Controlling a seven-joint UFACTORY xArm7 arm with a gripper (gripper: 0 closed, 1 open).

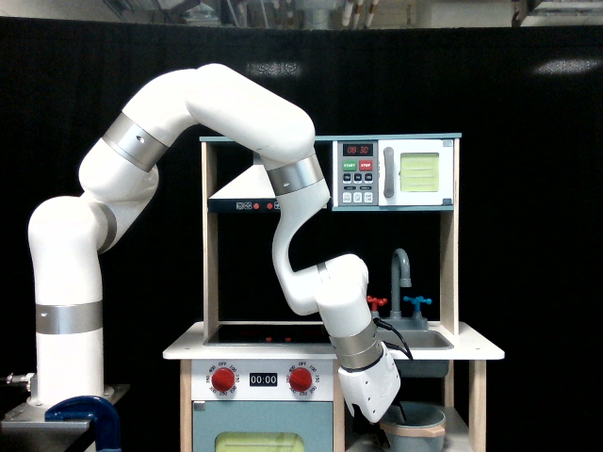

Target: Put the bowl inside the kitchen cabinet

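One bowl (415, 426) sits in the kitchen cabinet (459, 435); gripper (394, 417) at its rim, jaws opening; release fully, withdraw straight, avoid tipping.

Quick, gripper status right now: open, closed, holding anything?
Gripper: opening; its fingers are at the bowl in the kitchen cabinet, releasing it.

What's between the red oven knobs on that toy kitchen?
In the exterior view, a small black clock display reading 00:00 sits between the two red knobs on the white panel.
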